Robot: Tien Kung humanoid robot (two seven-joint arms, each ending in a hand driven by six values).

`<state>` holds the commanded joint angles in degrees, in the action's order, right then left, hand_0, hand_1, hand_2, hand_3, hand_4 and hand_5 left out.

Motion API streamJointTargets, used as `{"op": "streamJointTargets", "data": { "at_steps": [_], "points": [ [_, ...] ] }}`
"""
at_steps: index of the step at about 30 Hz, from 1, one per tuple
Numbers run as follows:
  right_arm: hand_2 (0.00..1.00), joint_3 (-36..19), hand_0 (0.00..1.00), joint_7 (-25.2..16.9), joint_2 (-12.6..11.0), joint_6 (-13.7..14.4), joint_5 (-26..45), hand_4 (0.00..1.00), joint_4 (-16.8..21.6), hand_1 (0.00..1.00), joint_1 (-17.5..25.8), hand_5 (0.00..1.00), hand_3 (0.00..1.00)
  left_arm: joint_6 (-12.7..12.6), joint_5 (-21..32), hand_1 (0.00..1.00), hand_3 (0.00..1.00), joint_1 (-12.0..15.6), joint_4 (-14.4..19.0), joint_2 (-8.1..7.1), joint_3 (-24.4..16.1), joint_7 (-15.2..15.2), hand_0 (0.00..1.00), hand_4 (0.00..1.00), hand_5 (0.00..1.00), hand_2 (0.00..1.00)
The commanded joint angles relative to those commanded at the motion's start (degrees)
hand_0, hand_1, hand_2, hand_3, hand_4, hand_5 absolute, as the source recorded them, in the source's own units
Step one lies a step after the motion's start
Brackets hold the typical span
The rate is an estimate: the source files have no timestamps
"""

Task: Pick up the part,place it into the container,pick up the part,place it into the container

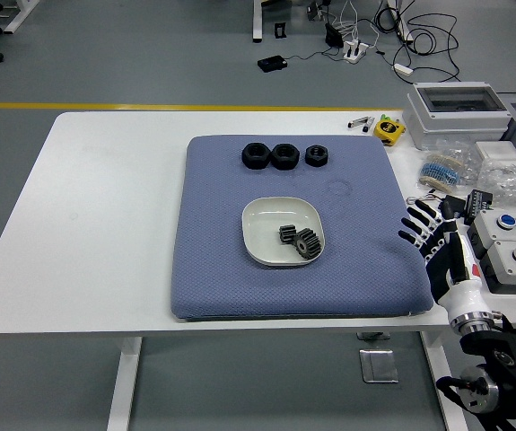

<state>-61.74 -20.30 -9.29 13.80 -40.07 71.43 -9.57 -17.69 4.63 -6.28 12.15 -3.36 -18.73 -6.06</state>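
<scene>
Three black ring-shaped parts lie in a row at the far edge of the blue mat (222,260): one (255,155) on the left, one (284,155) in the middle, a smaller one (317,154) on the right. The white dish (262,224) sits mid-mat and holds two dark gears (299,240). My right hand (422,226) hovers at the mat's right edge, fingers spread and holding nothing. It is well to the right of the dish. The left arm does not show.
A grey box with a clear lid (456,111), bagged small parts (444,169) and a push-button panel (515,242) crowd the table's right side. A yellow tape measure (388,129) lies beyond the mat's far right corner. The white table (105,215) stretches left of the mat.
</scene>
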Motion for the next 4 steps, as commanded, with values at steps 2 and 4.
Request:
{"op": "streamJointTargets", "data": {
  "at_steps": [2, 4],
  "points": [
    [0.774, 0.06, 0.737, 0.18, 0.01, -0.15, 0.00, 0.998, 0.43, 0.736, -0.09, 0.874, 0.795, 0.00, 0.07, 0.568, 0.617, -0.05, 0.01, -0.01, 0.06, 0.00, 0.525, 0.603, 0.602, 0.702],
    [0.774, 0.03, 0.737, 0.50, -0.02, -0.63, -0.10, 0.998, 0.85, 0.736, -0.22, 0.874, 0.795, 0.00, 0.21, 0.568, 0.617, -0.14, 0.01, 0.02, 0.13, 0.02, 0.525, 0.603, 0.602, 0.702]
  ]
}}
